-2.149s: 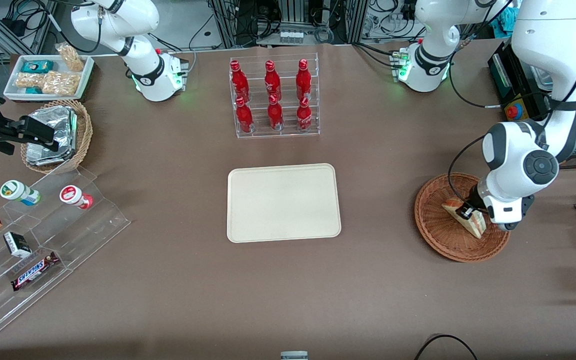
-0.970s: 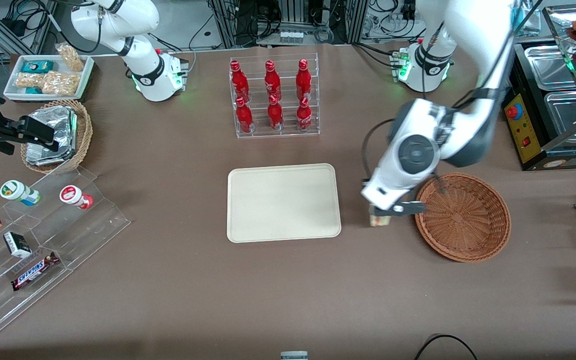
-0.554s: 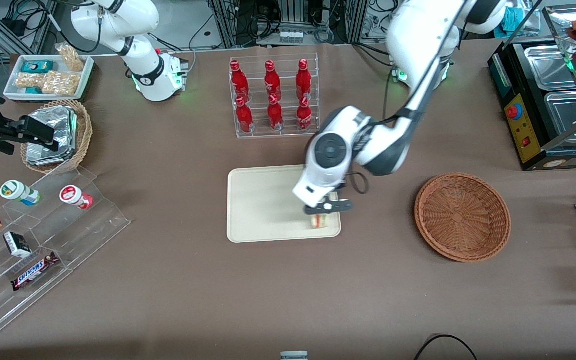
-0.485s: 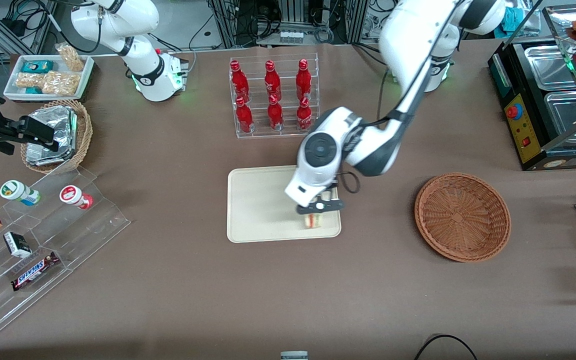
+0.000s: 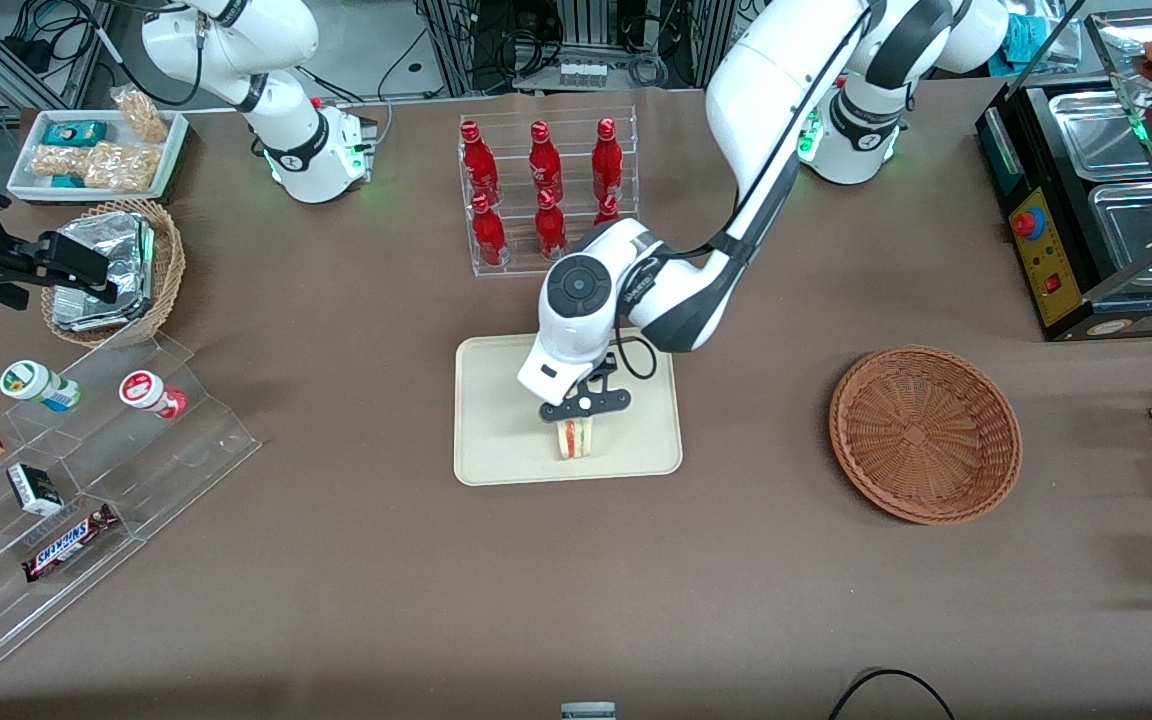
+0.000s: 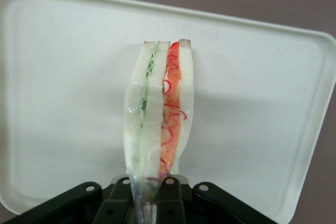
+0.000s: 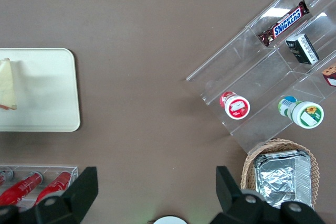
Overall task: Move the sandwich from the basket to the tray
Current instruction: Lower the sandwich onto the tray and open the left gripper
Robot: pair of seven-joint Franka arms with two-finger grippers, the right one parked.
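Bright, even overhead light; soft shadows, sharp.

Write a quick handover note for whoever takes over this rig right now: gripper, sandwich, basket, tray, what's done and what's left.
Gripper: shut on the sandwich, over the tray, toward its edge nearest the front camera.
Sandwich: held by its narrow end; whether it touches the tray I cannot tell.
Basket: holds nothing, toward the working arm's end.
Done: pickup and carry.
Left: set it down, open, withdraw.

Front overhead, wrist close-up — tray (image 5: 496,440) shared
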